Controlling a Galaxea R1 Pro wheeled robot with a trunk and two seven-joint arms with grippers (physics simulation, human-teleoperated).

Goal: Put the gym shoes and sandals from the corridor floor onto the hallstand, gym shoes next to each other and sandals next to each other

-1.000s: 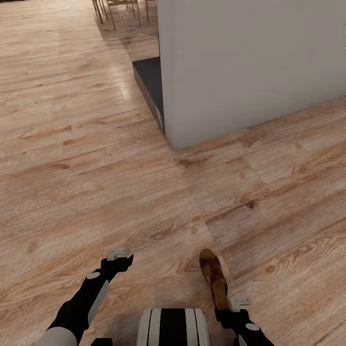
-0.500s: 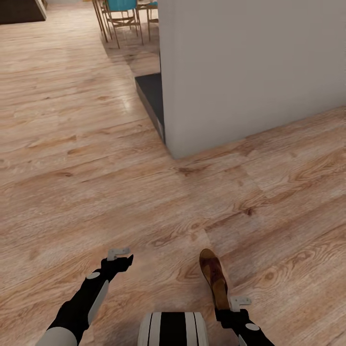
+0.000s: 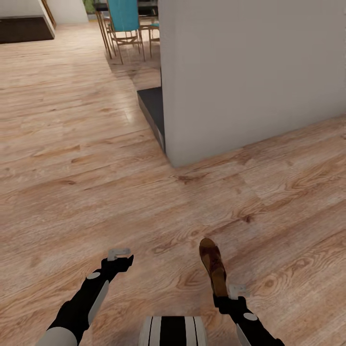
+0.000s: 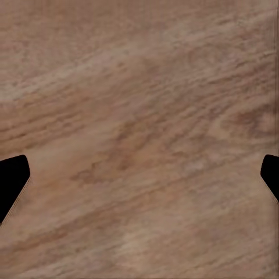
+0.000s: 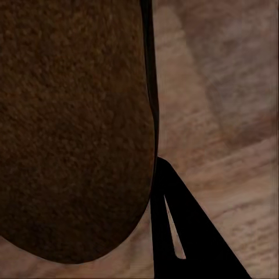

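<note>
Brown sandal (image 3: 213,267) in right tool (image 3: 229,299), wall corner (image 3: 169,156) ahead.

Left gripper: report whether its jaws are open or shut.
Open. In the left wrist view the left gripper has its two dark fingertips at opposite edges, with bare corridor floor between them and nothing held.
</note>
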